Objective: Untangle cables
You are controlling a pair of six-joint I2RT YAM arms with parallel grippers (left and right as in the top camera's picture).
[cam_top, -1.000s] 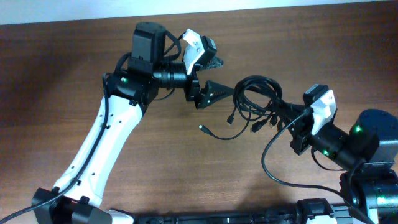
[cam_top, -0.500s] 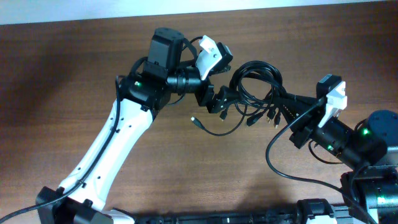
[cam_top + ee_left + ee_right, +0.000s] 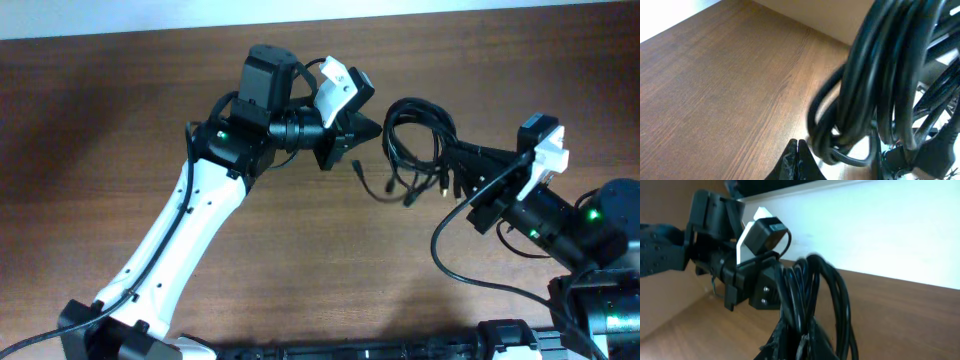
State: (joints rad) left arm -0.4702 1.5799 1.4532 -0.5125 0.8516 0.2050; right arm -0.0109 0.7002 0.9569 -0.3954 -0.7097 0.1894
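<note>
Overhead, a brown wooden bench [image 3: 120,120] fills nearly the whole picture. A long white and black left arm [image 3: 180,240] rises from 7 o'clock and bends toward the middle. A shorter black right arm [image 3: 560,220] comes in from 4 o'clock.

Between the two arms, toward 2 o'clock from the bench's middle, is a bundle of thin black cables [image 3: 445,148], looped together in a tangle. A thicker black wire [image 3: 440,250] curves beside the right arm at 4 o'clock and is not part of the tangle.

The right pincer [image 3: 468,165] is at the 3 o'clock side of the tangle. In its own wrist view the right pincer [image 3: 792,340] is clamped on the cables [image 3: 810,290], which arch up and over from between its fingers.

The left pincer [image 3: 368,128] points at the 9 o'clock side of the tangle. Its wrist view shows the left pincer [image 3: 798,150] closed, tips pressed together, with the cables [image 3: 880,75] hanging just beside it at 2 o'clock. I cannot tell if it pinches a strand.

Small plug ends [image 3: 410,198] dangle at the tangle's 6 o'clock edge.
</note>
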